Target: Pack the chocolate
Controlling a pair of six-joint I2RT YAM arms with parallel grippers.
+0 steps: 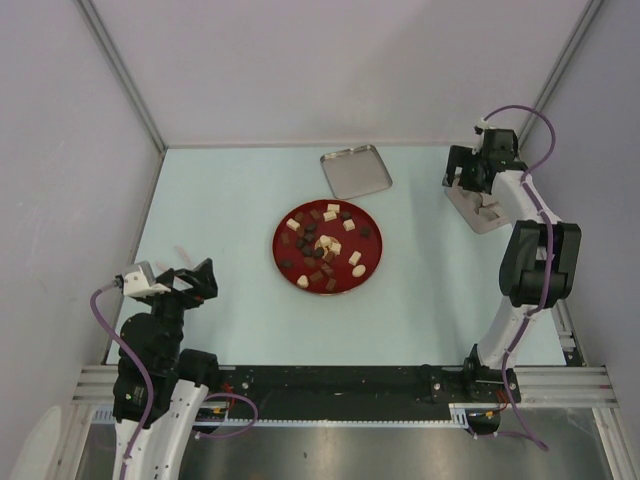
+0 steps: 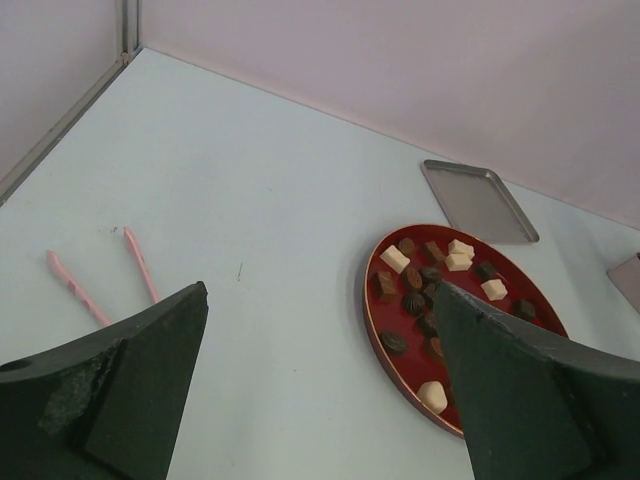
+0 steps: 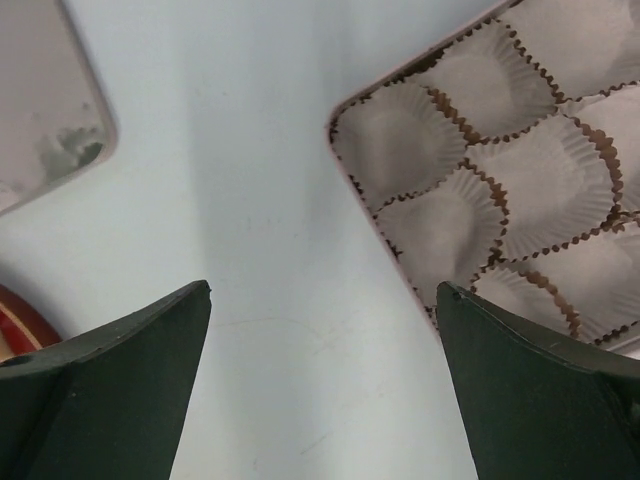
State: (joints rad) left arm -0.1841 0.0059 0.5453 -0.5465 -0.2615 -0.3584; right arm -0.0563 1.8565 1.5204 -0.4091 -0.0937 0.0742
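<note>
Many small chocolates, dark brown, reddish-brown and cream-white, lie scattered on a round red plate at the table's middle. They also show in the left wrist view on the plate. My left gripper is open and empty, above bare table left of the plate. My right gripper is open and empty, just left of a pale box holding several empty white paper cups.
A flat metal tray lies behind the plate. Thin pink tongs lie on the table at the left, near my left gripper. The enclosure walls stand on three sides.
</note>
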